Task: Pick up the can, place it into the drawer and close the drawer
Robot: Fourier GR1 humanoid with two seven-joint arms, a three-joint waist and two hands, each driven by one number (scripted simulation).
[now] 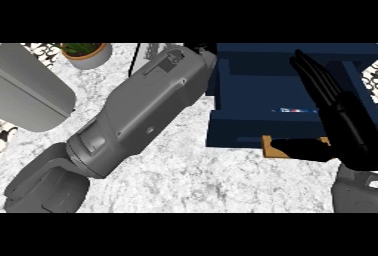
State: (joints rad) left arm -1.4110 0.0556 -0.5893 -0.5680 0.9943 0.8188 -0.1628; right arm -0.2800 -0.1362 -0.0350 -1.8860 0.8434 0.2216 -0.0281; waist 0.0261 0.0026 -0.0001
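Head view: only a thin strip of the can (pixel 292 110), with a blue and red label, shows inside the open navy drawer (pixel 244 131) at the marble table's (pixel 192 180) right edge. It is probably light, rigid, smooth metal, best gripped round its sides. The right hand (pixel 347 125) hovers over the drawer with straight fingers, holding nothing. I cannot tell the left hand's (pixel 202 48) state.

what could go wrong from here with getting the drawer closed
1. The right hand lies open, fingers straight, over the open drawer; pushing from there, it might slip off the wooden handle by its thumb.
2. Only a thin coloured strip shows inside, perhaps the can; if it stands proud, the drawer may jam.
3. The left forearm lies close beside the drawer's left side and could snag it.
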